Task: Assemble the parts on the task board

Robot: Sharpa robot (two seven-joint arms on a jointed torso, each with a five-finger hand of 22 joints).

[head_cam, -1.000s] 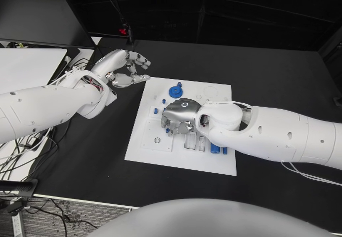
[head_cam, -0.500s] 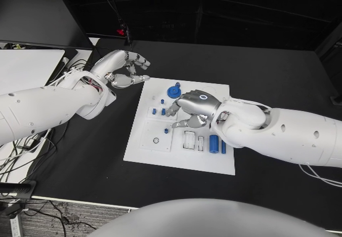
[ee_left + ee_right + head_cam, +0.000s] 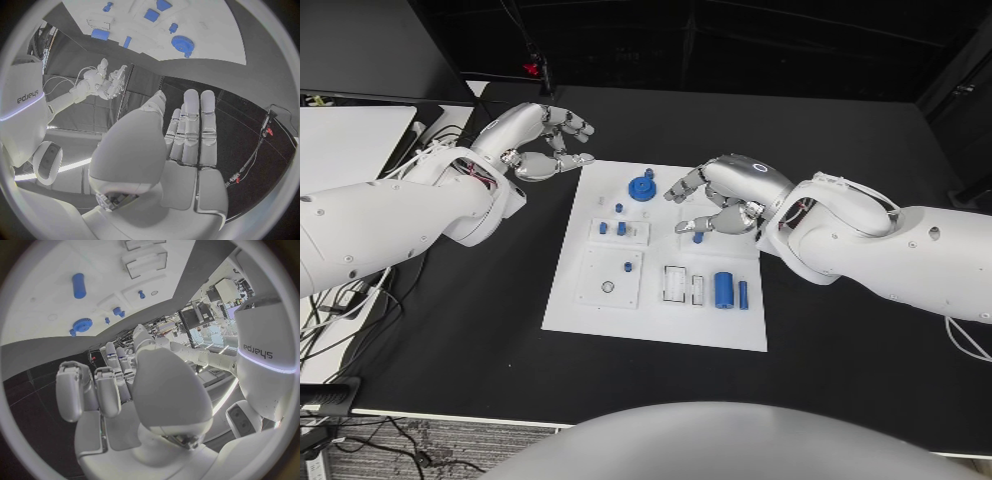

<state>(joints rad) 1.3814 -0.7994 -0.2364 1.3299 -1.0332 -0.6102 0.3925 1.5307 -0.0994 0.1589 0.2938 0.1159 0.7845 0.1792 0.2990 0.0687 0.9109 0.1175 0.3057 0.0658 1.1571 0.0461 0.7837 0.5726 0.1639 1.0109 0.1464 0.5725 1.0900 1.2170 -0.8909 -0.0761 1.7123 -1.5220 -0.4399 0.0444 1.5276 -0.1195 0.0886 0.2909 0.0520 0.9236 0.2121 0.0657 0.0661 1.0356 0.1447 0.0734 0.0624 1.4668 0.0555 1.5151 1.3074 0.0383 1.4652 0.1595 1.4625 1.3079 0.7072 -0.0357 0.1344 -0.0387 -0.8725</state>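
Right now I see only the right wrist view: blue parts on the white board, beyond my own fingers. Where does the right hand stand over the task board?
Observer: In the head view the right hand hovers over the far right part of the task board, to the right of the blue gear.
Operator: Does it hold a part?
Observer: A small blue piece shows at its fingertips. I cannot tell whether it is pinched or lies on the board.
Operator: And the left hand?
Observer: The left hand is off the board, above the black table near the board's far left corner, with nothing in it.
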